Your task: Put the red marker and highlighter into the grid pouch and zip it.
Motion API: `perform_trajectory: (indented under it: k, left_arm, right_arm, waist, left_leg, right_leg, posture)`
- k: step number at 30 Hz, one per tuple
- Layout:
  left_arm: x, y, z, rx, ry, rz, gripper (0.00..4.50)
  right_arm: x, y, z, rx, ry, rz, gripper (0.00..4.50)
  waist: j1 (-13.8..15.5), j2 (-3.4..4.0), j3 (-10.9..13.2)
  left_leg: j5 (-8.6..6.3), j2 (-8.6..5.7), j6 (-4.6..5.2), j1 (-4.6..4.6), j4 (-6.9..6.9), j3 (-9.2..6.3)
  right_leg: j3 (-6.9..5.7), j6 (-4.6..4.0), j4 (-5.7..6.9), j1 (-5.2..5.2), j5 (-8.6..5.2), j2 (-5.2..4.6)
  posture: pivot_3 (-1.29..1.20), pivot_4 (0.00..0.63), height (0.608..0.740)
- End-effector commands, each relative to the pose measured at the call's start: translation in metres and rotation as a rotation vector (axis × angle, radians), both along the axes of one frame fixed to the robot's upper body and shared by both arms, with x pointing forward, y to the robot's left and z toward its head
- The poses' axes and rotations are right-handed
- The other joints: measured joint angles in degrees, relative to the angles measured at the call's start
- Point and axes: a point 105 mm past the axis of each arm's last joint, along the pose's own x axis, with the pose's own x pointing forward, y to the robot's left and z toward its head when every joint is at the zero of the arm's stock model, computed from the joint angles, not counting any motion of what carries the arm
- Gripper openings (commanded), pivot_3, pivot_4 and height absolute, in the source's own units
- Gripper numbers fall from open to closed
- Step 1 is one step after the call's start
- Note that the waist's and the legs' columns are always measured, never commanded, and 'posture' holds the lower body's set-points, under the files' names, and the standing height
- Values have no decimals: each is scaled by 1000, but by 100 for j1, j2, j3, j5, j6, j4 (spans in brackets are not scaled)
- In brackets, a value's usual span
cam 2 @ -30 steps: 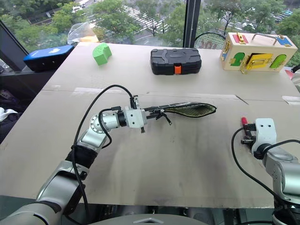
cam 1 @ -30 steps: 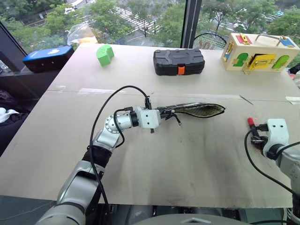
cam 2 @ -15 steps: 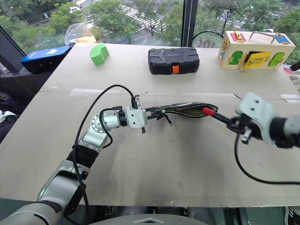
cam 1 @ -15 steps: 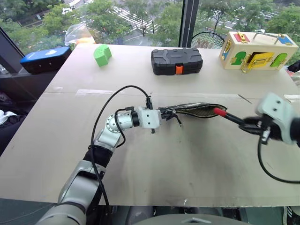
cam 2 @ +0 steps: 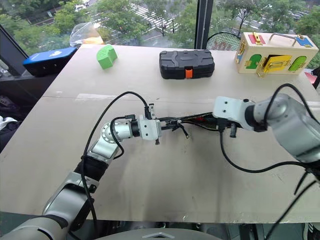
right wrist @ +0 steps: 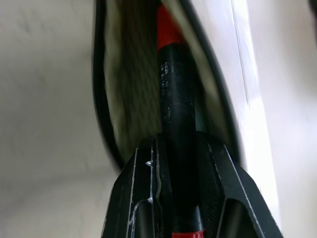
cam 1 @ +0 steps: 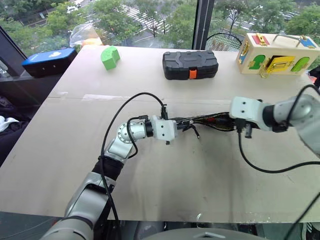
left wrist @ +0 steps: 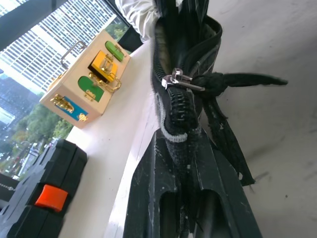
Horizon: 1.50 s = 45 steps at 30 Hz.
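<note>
Your right gripper (right wrist: 181, 148) has swung over, clamped on marker (right wrist: 174, 109), tip now inside pouch (left wrist: 183, 99); left gripper (left wrist: 185, 208) pinches pouch end, zipping next

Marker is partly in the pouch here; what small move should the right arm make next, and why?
Probably push a little deeper, then open. The right gripper grips the red marker, whose red end already sits inside the grid pouch, while the left gripper pinches the pouch's zipper end, holding it open.

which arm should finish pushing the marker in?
Right. Its claw grips the red marker, tip already inside the grid pouch mouth; the left claw is shut on the pouch's end, holding it.
</note>
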Motion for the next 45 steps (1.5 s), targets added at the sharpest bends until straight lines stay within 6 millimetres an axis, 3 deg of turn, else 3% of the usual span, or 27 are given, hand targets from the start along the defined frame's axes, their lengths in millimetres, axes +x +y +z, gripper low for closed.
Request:
perform_trajectory:
  k: [1, 5, 12, 15, 19, 25, 32, 45]
  left_arm:
    - [-4, -7, 13, -25, -53, -22, 0]
    - [-1, -6, 12, -37, -35, 8, 0]
    - [8, 1, 13, -51, -18, 70, 0]
    - [11, 3, 14, -50, -22, 78, 0]
    - [13, 3, 16, -50, -26, 75, 0]
    - [13, 0, 18, -54, -33, 62, 0]
    - [7, -1, 15, -47, -29, 48, 0]
    - [3, -3, 14, -44, -23, 40, 0]
  right_arm:
    - [12, 3, 8, -2, -27, -2, 705]
    - [16, -4, 16, 101, -3, -92, 2293]
    - [-35, -13, 52, 533, 267, -180, 2293]
    - [-55, -10, 44, 617, 342, -208, 2293]
    - [-70, 16, 18, 664, 386, -214, 2293]
    - [-56, 50, -3, 804, 363, -334, 2293]
    - [-35, 60, -4, 876, 335, -416, 2293]
    - [-25, 79, 6, 950, 352, -370, 2293]
  waist:
    - [17, 0, 0]
    - [33, 1, 0]
    - [20, 1, -2]
    - [18, 0, -6]
    - [4, 2, -6]
    - [0, 5, -7]
    - [4, 3, -9]
    - [-2, 4, -8]
  left_leg:
    - [0, 0, 0, -1, 3, 1]
    - [-1, -2, 1, -12, 15, -1]
    - [-1, 1, 1, -18, 15, -17]
    - [-2, 2, 2, -13, 15, -27]
    - [-4, 2, 5, -12, 15, -33]
    - [-2, -4, 3, -9, 23, -30]
    - [-2, -9, 2, -12, 34, -26]
    - [-1, -4, 1, -11, 34, -27]
  right_leg:
    - [-3, 0, 1, 0, 0, 0]
    - [-15, 3, 0, 1, 2, -5]
    - [-30, 16, 2, 3, 13, -5]
    - [-31, 12, 2, 11, 15, -10]
    - [-15, 5, 11, 9, 19, -38]
    - [-15, 6, 40, 0, 18, -12]
    - [-25, 7, 42, 1, 17, -7]
    - [-26, 8, 41, 0, 17, -1]
  posture:
    - [0, 150, 740]
    - [0, 150, 740]
    - [0, 150, 740]
    - [0, 150, 740]
    - [0, 150, 740]
    - [0, 150, 740]
    - [0, 150, 740]
    - [0, 150, 740]
